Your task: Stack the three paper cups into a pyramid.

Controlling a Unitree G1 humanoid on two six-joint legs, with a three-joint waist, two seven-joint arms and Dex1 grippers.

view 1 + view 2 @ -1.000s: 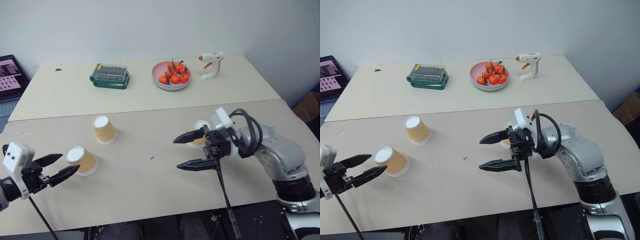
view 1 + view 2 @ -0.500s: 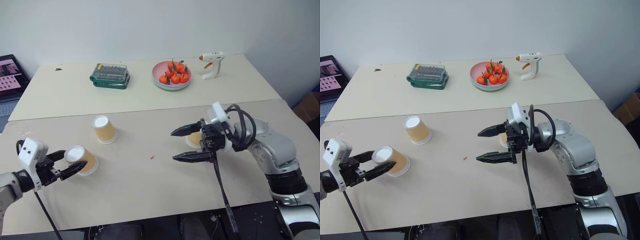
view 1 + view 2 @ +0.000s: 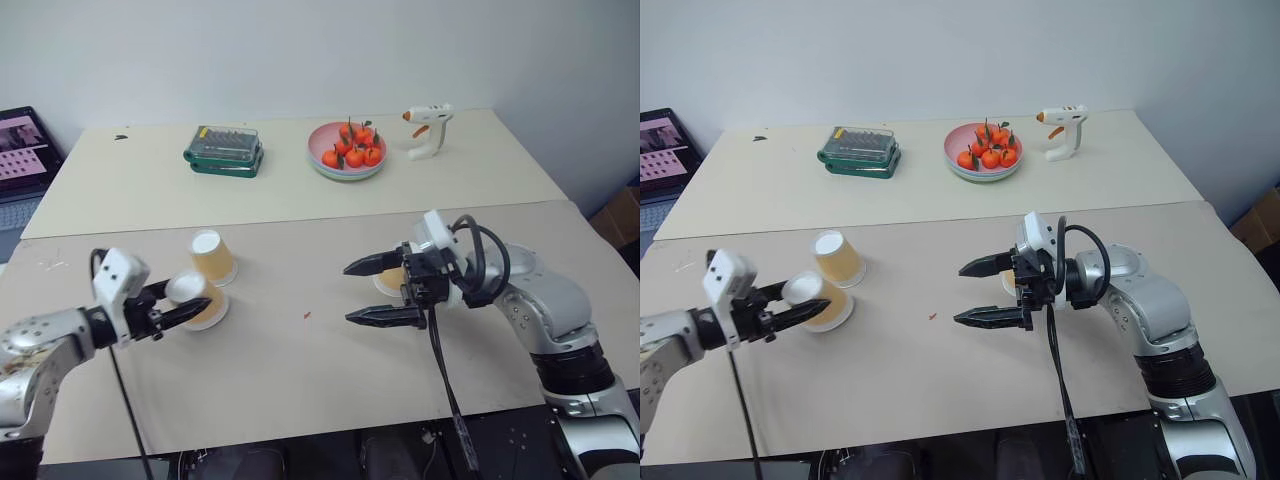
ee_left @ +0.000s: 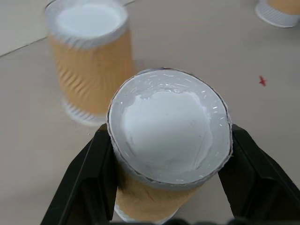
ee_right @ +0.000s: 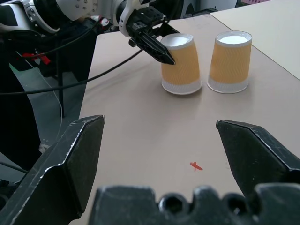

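The left pincer [image 3: 192, 309] grips an upside-down paper cup [image 3: 196, 297] on the desk [image 3: 300, 380], a finger [image 4: 96, 173] on each side. A second cup [image 3: 213, 257] stands just beyond it. The right pincer [image 3: 362, 292] gapes wide, the third cup [image 3: 391, 279] close behind its fingers.

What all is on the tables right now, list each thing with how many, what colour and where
paper cups: three, tan-orange with white ends, upside down on the near table; two toward the left, one gripped, one behind the right gripper
plate of small oranges: one, pink, far table
case: one, green, far table, left of the plate
glue gun: one, white, far table, right of the plate
laptop: one, far left edge
left gripper: shut on a cup
right gripper: open, over the near table
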